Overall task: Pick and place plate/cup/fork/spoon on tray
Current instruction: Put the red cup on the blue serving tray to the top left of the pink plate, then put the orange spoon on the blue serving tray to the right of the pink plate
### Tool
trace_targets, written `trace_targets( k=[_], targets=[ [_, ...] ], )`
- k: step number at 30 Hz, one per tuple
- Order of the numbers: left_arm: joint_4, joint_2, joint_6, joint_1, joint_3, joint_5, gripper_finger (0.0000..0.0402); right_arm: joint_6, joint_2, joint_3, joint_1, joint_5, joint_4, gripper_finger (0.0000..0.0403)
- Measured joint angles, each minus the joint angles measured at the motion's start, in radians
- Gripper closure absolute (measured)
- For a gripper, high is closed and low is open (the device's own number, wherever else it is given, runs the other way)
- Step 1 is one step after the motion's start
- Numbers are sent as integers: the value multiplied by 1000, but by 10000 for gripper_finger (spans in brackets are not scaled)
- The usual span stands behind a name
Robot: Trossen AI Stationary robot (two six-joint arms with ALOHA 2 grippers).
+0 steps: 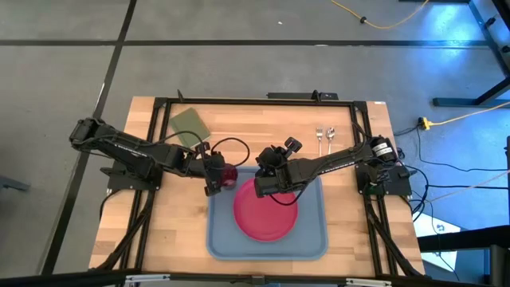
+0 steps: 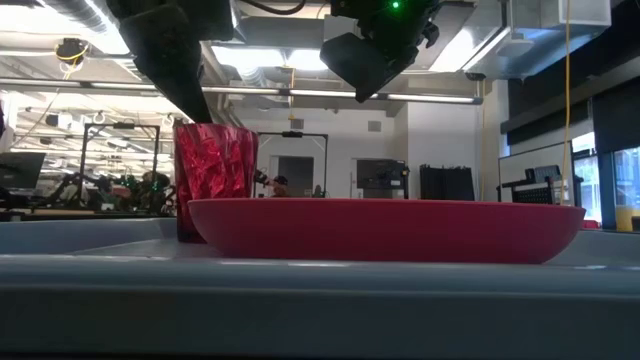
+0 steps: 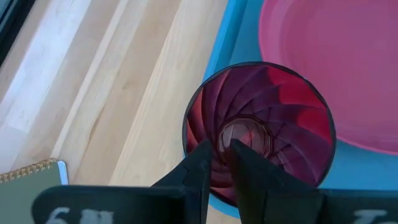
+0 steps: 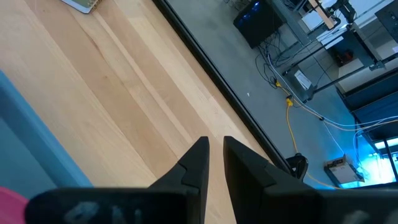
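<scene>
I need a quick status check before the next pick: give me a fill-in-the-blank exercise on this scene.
1. The large round pink-red plastic plate lies on the light blue rectangular ____.
2. The left end effector hovers just above the small dark red ____.
3. The silver fork and spoon lie on the bare wooden ____.

Missing words: tray; cup; table

One plate, one cup, one fork, one spoon, one tray, one green notebook, two arms
</scene>
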Motion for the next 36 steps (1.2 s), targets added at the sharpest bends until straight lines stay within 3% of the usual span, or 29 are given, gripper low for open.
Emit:
trace_targets(
  k=[8, 12, 18, 22, 30, 36],
  targets=[
    [0, 0, -4, 0, 0, 2, 353, -30, 0, 0, 0, 3, 0, 349],
    [20, 0, -80, 0, 0, 35, 353, -72, 0, 0, 0, 37, 5, 349],
    [59, 0, -6, 31, 0, 58, 353, -75, 0, 0, -10, 47, 16, 349],
    [55, 0, 76, 73, 6, 58, 353, -88, 0, 0, -41, 114, 14, 349],
    [33, 1, 198, 160, 153, 57, 354, -158, 0, 0, -136, 124, -3, 349],
    [53, 0, 350, 184, 207, 23, 355, -86, 0, 0, -239, 117, -220, 349]
  ],
)
